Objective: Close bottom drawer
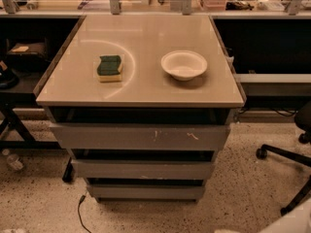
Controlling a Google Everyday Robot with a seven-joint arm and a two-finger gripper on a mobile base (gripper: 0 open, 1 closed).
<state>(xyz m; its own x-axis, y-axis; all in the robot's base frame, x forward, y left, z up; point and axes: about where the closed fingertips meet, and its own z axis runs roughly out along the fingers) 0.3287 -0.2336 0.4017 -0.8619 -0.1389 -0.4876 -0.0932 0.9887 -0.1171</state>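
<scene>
The bottom drawer (146, 192) is the narrowest grey front, lowest on the cabinet under the tan table top (146, 89). A dark gap shows above it, and its tray floor is hidden. The middle drawer front (143, 169) and the widest, scratched top front (141, 137) sit above it. My gripper is out of view; only a white piece of my arm (294, 221) shows at the bottom right corner, well to the right of the drawers.
A green and yellow sponge (110, 67) and a white bowl (184, 64) lie on the table top. An office chair base (286, 154) stands at the right. A black cable (80, 210) lies on the floor by the cabinet's left foot.
</scene>
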